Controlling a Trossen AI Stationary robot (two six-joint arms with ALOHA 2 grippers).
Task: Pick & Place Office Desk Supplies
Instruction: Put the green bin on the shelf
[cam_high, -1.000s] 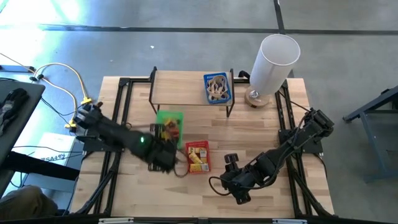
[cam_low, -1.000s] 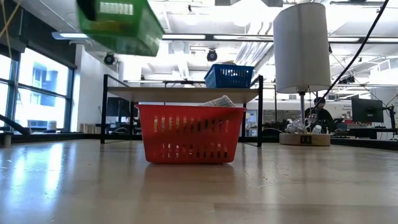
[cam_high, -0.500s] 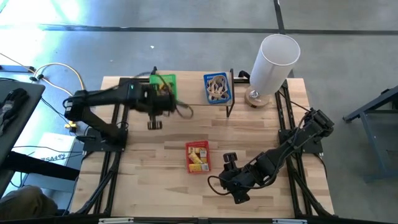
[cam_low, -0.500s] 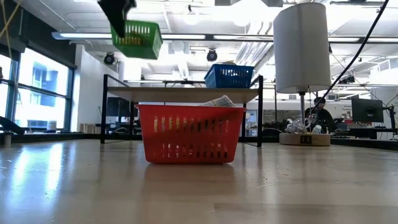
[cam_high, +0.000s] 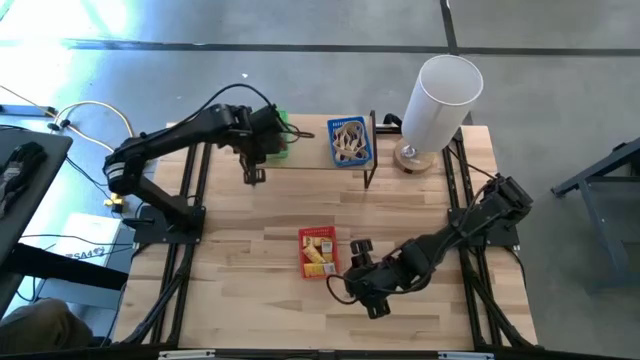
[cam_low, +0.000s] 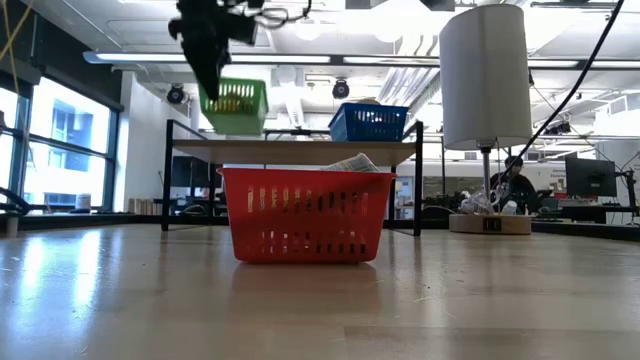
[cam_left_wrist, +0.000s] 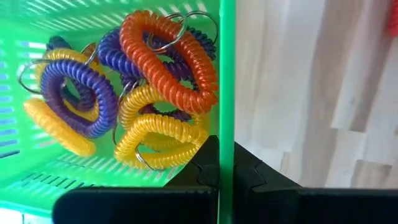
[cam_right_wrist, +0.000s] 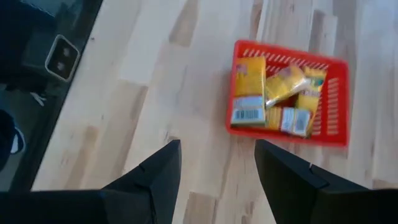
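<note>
Green plastic basket hangs above the raised shelf at about eleven o'clock on the bench; the left hand is pressed together on the basket's rim, pinching its wall; inside lie coiled rings in orange, purple and yellow, crowded against that wall; in the low view the basket sits clear above the shelf top, just beside the blue basket of tan rubber bands, which occupies the shelf near twelve o'clock; the tall white cylinder stands at one o'clock near the bench corner; the red basket of yellow packets rests near the centre, open wood on its left side; the right hand, fingers spread and holding nothing, hovers at five o'clock, just beside the red basket's edge.
</note>
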